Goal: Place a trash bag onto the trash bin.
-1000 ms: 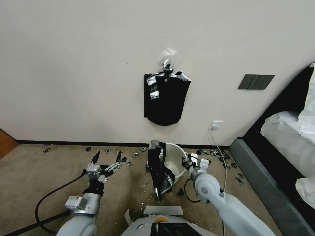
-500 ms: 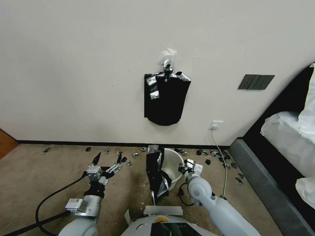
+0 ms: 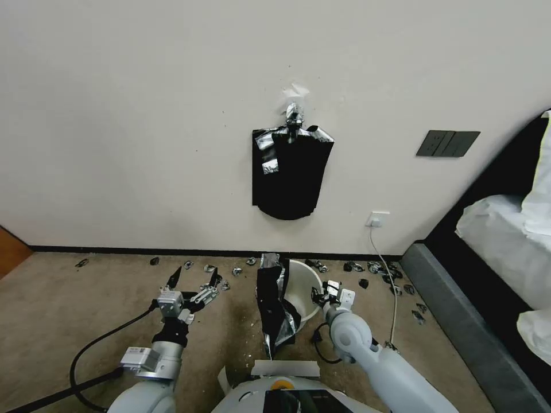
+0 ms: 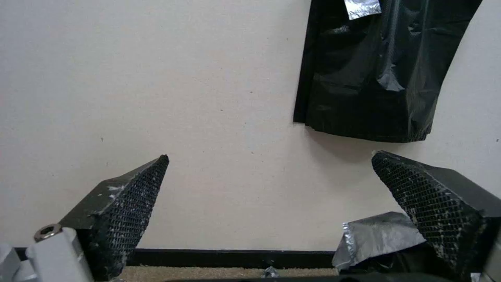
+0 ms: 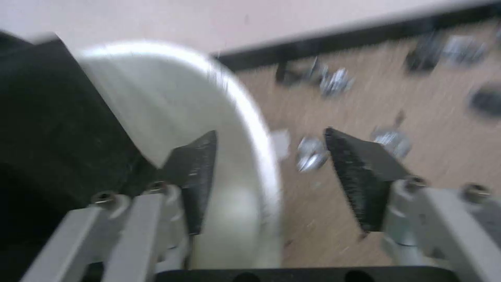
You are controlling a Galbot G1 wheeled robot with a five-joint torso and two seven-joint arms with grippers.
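Observation:
The cream-white trash bin (image 3: 303,287) stands on the carpet by the wall, leaning a little. The glossy black trash bag (image 3: 274,307) hangs crumpled over its left rim and down the outside. My right gripper (image 3: 325,290) is at the bin's right rim. In the right wrist view this gripper (image 5: 269,156) is open and straddles the rim of the trash bin (image 5: 172,98), one finger inside and one outside, with the trash bag (image 5: 52,137) on the left. My left gripper (image 3: 194,277) is open and holds nothing, left of the bag, and its fingers (image 4: 130,203) point at the wall.
A flat black bag bundle (image 3: 290,175) hangs clipped to the wall above the bin. Small scraps of black and silver film (image 3: 367,268) litter the carpet along the skirting. A white cable (image 3: 390,287) runs from a wall socket. A dark bed frame (image 3: 459,321) stands to the right.
My right gripper has moved left and nearer to me at the bin's rim, and the bin has shifted and leaned with it. The left gripper has edged slightly right.

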